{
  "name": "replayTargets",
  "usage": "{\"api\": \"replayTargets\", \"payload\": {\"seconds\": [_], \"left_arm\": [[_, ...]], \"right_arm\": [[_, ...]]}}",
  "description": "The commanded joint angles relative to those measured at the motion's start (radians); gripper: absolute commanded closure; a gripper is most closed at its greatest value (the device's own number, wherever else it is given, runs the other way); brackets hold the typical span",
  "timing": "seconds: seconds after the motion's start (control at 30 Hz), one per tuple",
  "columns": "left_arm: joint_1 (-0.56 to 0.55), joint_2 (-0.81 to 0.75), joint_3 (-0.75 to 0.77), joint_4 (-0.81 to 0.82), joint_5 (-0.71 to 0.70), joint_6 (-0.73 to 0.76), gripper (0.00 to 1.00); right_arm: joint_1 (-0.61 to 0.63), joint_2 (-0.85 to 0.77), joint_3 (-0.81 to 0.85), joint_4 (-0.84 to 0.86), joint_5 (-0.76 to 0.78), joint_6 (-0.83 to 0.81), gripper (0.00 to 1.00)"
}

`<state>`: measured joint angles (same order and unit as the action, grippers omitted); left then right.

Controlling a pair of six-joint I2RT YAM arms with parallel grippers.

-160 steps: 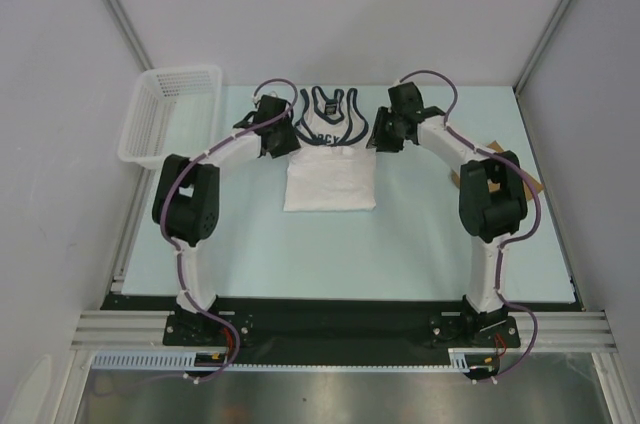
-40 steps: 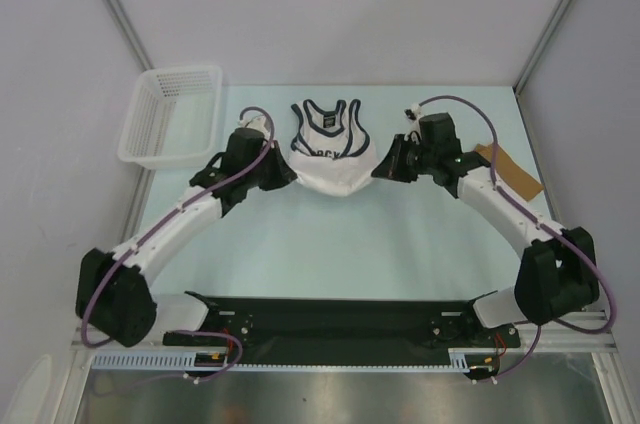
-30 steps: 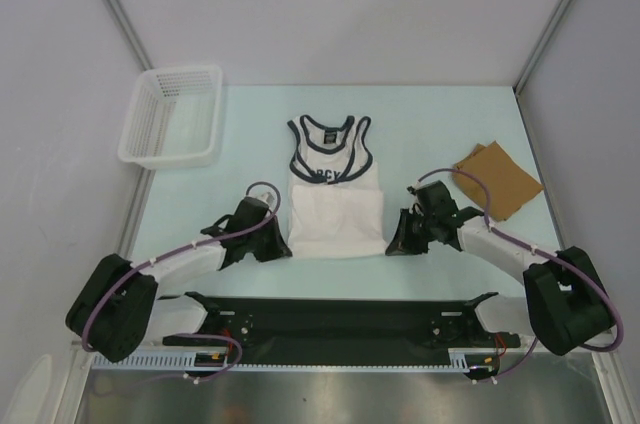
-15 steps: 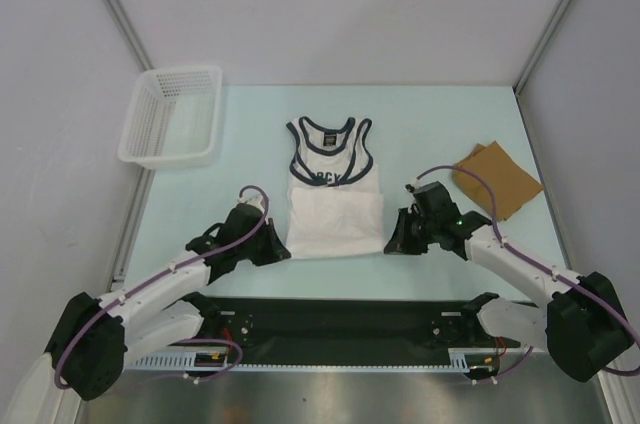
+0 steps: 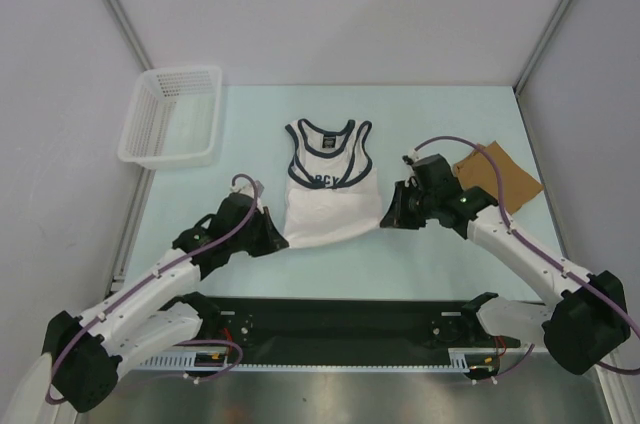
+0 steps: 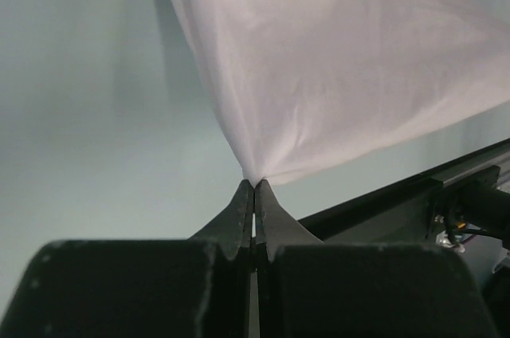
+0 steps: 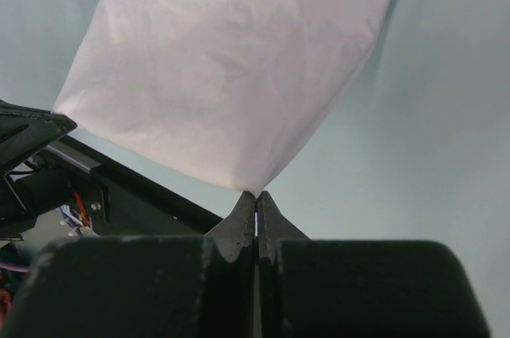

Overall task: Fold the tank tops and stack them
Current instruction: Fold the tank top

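White tank top [image 5: 330, 179] held by both lower corners over the worktop [image 5: 430, 124].
A basket [image 5: 170, 114] is set at the far left; the left gripper [image 5: 280, 241] is clamped on the top's lower left corner, the neck end is rested mid-worktop, the right gripper [image 5: 386, 221] is clamped on the lower right corner, and the tan tank top [image 5: 497, 179] is laid at the right edge.

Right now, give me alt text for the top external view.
The left gripper and right gripper each pinch a near corner of the white tank top. The tan tank top lies at right, a white basket at far left.
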<state>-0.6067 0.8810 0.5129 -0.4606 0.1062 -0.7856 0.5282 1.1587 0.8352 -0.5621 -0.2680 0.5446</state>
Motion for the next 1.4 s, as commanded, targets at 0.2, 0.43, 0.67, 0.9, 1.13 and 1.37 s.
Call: {"api": "replayTargets", "payload": {"seconds": [0.2, 0.43, 0.67, 0.9, 1.13, 1.37], "left_arm": [[-0.059, -0.066, 0.047, -0.066, -0.019, -0.046, 0.99], [-0.232, -0.079, -0.019, -0.030, -0.046, -0.165, 1.00], [-0.354, -0.063, -0.022, -0.019, -0.103, -0.248, 1.00], [-0.317, -0.024, 0.125, -0.110, -0.160, -0.167, 0.99], [-0.087, 0.049, 0.286, -0.152, -0.077, 0.006, 0.99], [0.039, 0.197, 0.464, -0.148, -0.022, 0.109, 0.99]], "right_arm": [[0.006, -0.131, 0.012, -0.104, 0.026, -0.008, 1.00], [0.038, -0.272, -0.111, -0.163, 0.026, 0.049, 1.00], [0.070, -0.330, -0.143, -0.194, 0.047, 0.077, 1.00], [0.050, -0.190, 0.030, -0.200, 0.079, -0.014, 1.00], [-0.043, -0.016, 0.218, -0.157, 0.029, -0.110, 1.00], [-0.117, 0.169, 0.406, -0.124, -0.030, -0.156, 1.00]]}}
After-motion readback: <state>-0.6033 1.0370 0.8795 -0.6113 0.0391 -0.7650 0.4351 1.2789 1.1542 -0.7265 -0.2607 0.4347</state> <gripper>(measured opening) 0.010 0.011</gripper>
